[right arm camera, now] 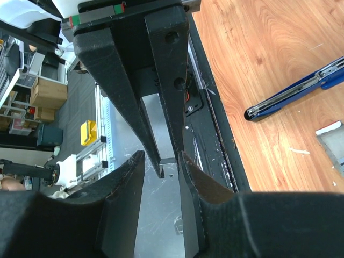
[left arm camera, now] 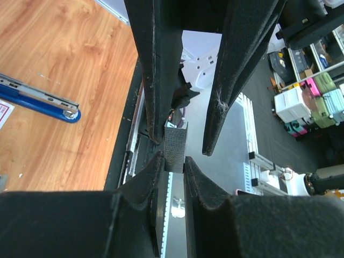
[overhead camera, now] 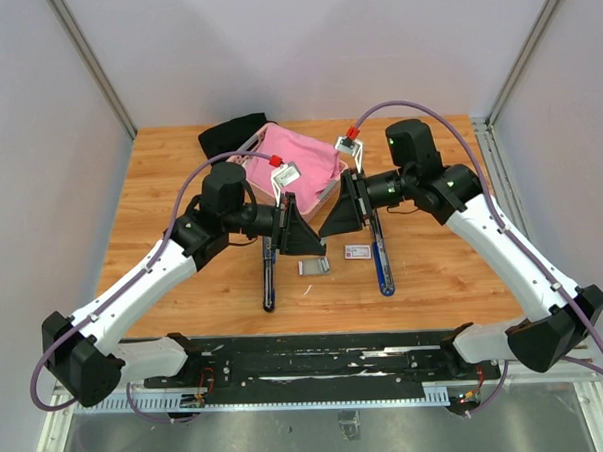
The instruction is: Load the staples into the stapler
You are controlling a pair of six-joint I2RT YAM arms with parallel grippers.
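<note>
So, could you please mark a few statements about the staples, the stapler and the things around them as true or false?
1. The left gripper pinches a staple strip between its fingertips. True.
2. The right gripper holds the blue stapler off the table. False: the blue stapler lies on the wooden table, and the right gripper's jaws stand apart on either side of the staple strip.
3. The white carton with red print lies on the table just beside the blue stapler. True.
4. The pink cloth lies at the near edge, by the arm bases. False: it sits at the far side of the table, beyond both grippers.
</note>
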